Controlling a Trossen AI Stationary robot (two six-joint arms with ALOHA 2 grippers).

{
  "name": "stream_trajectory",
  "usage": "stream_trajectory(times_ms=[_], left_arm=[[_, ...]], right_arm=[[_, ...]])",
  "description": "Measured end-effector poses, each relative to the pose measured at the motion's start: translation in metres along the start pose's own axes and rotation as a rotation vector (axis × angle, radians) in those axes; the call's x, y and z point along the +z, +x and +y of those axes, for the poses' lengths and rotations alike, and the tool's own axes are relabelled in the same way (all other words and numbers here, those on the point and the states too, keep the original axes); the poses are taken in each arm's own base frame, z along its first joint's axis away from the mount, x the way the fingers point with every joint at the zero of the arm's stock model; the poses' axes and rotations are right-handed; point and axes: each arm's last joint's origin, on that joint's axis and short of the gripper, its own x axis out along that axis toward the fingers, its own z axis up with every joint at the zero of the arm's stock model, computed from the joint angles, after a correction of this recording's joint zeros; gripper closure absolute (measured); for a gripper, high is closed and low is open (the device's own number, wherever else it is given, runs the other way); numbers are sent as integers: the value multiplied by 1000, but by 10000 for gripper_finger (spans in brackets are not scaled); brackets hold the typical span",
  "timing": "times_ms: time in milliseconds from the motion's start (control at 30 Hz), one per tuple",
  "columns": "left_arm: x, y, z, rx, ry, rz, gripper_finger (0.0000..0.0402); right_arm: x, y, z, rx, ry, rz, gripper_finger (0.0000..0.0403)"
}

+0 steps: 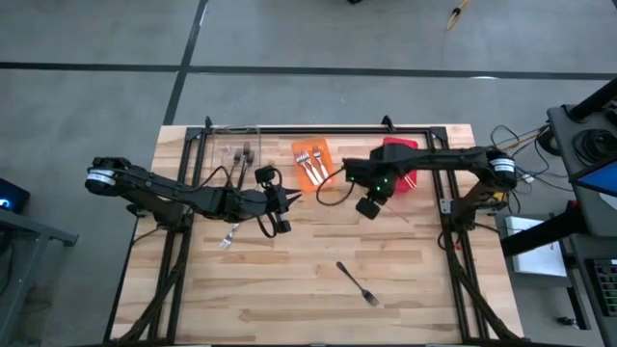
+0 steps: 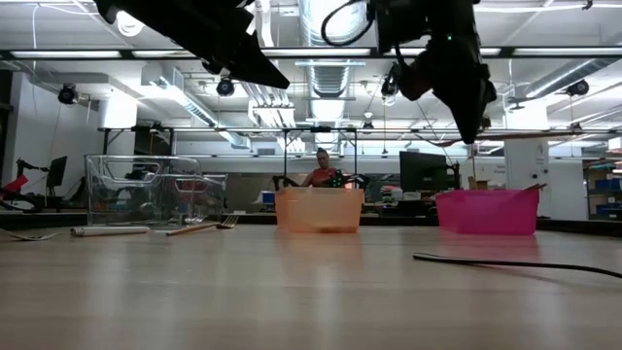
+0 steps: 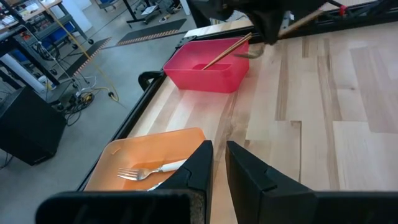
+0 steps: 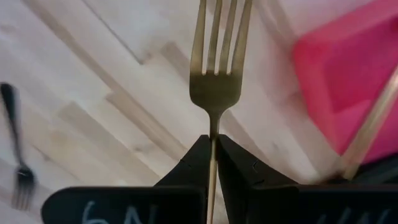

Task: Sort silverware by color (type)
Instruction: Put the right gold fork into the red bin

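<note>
My right gripper (image 4: 212, 142) hangs above the table beside the red bin (image 1: 400, 162) and is shut on a gold fork (image 4: 216, 74). A second gold fork (image 3: 225, 51) leans in that bin, with its handle over the rim. My left gripper (image 3: 219, 163) hovers near the orange bin (image 1: 310, 162), which holds white-handled forks (image 3: 149, 170). Its fingers are a narrow gap apart and hold nothing. Dark forks lie in the clear bin (image 1: 237, 154). One dark fork (image 1: 358, 282) lies flat on the near part of the table. A pale-handled fork (image 1: 228, 237) lies flat under the left arm. My right gripper pinches the gold fork between its two fingers on the slim handle, just behind the neck (image 4: 212, 132). The fork lies roughly level across the fingers, with its tines sticking out to one side. It is lifted clear of the table.
The three bins stand in a row along the far edge of the table. Bare wood lies open in the middle and near part, around the dark fork. Black frame rails (image 1: 453, 241) run along the left and right sides. A person sits in the room far behind the table.
</note>
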Motion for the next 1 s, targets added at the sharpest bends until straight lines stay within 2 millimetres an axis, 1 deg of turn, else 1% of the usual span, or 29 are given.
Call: stream_trajectory(times_ms=[100, 267, 500, 733, 867, 1000], left_arm=[[0, 0, 0, 0, 0, 0, 375], [0, 0, 0, 0, 0, 0, 375], [0, 0, 0, 0, 0, 0, 375], [0, 0, 0, 0, 0, 0, 375], [0, 0, 0, 0, 0, 0, 375], [0, 0, 0, 0, 1, 1, 375]], right_arm=[[4, -1, -15, -36, 12, 62, 391], [10, -2, -44, -43, 65, 109, 390], [21, -4, -88, -23, 181, 108, 390], [26, -3, -136, -1, 313, 117, 390], [29, 2, -160, 9, 385, 139, 390], [35, 15, -178, 18, 427, 188, 390]])
